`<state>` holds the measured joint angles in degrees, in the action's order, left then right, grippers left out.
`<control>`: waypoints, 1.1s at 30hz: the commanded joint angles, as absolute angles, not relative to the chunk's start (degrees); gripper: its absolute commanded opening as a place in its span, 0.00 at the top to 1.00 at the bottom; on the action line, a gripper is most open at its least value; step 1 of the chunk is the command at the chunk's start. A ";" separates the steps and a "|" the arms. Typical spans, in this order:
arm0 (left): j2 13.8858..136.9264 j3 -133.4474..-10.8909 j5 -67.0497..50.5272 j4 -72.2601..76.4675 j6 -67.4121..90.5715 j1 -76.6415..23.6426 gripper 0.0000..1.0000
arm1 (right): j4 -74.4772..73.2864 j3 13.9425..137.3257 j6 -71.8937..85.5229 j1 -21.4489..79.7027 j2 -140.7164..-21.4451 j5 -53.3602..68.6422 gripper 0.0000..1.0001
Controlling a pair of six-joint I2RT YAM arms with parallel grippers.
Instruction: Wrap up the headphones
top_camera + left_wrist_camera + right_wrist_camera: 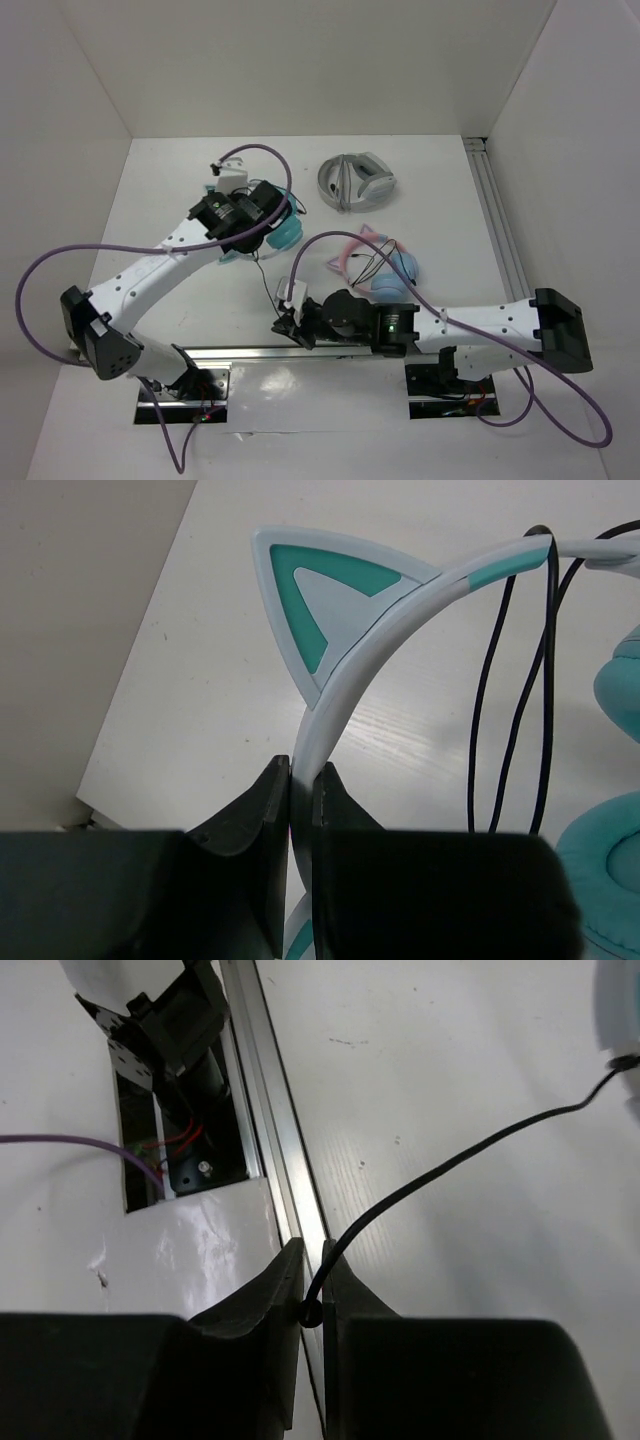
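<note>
Toward far-left corner: left gripper jaws pinch headphones by headband. Near edge: right gripper jaws nip black cable, apparently its tip.

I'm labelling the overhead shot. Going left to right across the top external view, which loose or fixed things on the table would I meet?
In order: teal cat-ear headphones → grey-white folded headphones → aluminium rail. The pink cat-ear pair overlaps the grey-white one sideways, so it is left out.
</note>
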<state>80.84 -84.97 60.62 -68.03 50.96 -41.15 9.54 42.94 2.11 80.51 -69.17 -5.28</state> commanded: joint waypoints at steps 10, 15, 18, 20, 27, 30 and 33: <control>82.81 -78.86 60.57 -75.70 45.67 -57.12 1.00 | -14.32 56.16 -7.73 83.93 -64.16 -25.63 1.00; 72.18 -71.03 49.32 -60.67 30.86 -58.71 1.00 | -15.73 56.25 -7.73 90.17 -63.63 -38.91 1.00; 65.67 -66.98 42.29 -56.35 25.50 -57.30 1.00 | -14.69 55.55 -7.73 92.72 -63.11 -47.35 1.00; 63.64 -66.28 38.15 -54.85 24.09 -56.69 1.00 | -12.67 54.06 -8.43 93.86 -61.97 -53.23 1.00; 62.58 -64.07 26.28 -51.59 19.60 -57.57 1.00 | -4.14 52.73 -13.10 95.19 -62.04 -63.45 0.99; 63.90 -64.07 26.28 -51.59 19.60 -59.58 1.00 | 0.06 52.73 -17.22 95.19 -63.54 -67.05 0.97; 63.29 -64.07 26.28 -52.12 19.60 -59.59 1.00 | 0.09 51.95 -17.75 91.96 -64.16 -65.93 0.94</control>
